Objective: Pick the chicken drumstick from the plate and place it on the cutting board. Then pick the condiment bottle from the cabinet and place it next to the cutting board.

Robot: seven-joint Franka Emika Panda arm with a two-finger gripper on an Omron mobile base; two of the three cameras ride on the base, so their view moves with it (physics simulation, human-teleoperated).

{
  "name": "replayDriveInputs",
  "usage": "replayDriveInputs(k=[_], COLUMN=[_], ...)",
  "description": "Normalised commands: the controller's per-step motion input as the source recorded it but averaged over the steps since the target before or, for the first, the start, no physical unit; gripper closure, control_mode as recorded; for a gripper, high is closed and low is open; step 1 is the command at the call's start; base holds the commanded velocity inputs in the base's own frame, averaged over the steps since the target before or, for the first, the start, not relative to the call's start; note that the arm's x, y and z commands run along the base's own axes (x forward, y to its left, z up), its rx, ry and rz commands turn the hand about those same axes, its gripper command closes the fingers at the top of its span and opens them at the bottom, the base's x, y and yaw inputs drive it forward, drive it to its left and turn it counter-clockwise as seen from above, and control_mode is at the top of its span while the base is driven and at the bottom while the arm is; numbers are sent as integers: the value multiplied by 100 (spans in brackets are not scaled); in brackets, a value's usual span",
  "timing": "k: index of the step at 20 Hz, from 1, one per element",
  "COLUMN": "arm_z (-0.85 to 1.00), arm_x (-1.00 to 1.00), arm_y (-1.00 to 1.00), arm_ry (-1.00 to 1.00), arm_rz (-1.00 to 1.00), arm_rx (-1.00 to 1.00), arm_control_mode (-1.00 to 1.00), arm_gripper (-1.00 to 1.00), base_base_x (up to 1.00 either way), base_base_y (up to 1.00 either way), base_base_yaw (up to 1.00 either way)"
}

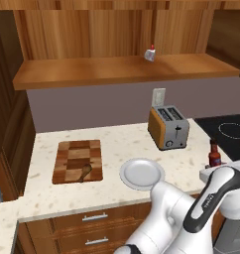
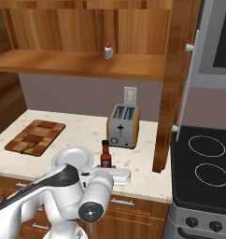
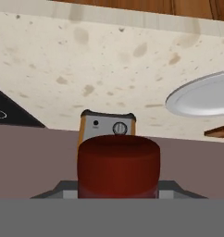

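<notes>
1. The bottle (image 2: 105, 158) stands upright above the counter (image 1: 122, 144) near its front edge, right of the plate (image 1: 142, 173); the gripper (image 2: 108, 173) is clamped on its lower body.
2. The hand view gives the close-up: the bottle's dark red base (image 3: 118, 164) sits between the fingers, the scene appearing upside down.
3. The left base view shows the bottle (image 1: 214, 155) just beside the black cooktop (image 1: 226, 134), with the arm's white links below it.
4. The drumstick (image 1: 85, 172) lies on the board (image 1: 78, 159), at the counter's left, well apart from the bottle; in the right base view it is too small to make out.
5. The toaster (image 2: 123, 125) stands behind the bottle.
6. The cabinet (image 1: 117, 69) holds a small white object with a red tip (image 1: 150, 53).
</notes>
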Motion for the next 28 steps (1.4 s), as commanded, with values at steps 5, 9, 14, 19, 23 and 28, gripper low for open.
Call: replayDriveInputs(k=[5, 9, 14, 19, 23, 28], arm_z=[-29, -28, -28, -28, -17, -4], arm_x=[0, 0, 0, 0, 12, 18], arm_y=[0, 0, 2, 3, 4, 13], arm_ry=[0, 0, 0, 0, 0, 0], arm_rz=[0, 0, 0, 0, 0, 0], arm_rx=[0, 0, 0, 0, 0, 2], arm_control_mode=[-100, -100, -100, -100, -100, -100], arm_gripper=[100, 100, 100, 100, 100, 100], base_base_x=[0, 0, 0, 0, 0, 0], base_base_y=[0, 0, 0, 0, 0, 0], base_base_yaw=[0, 0, 0, 0, 0, 0])
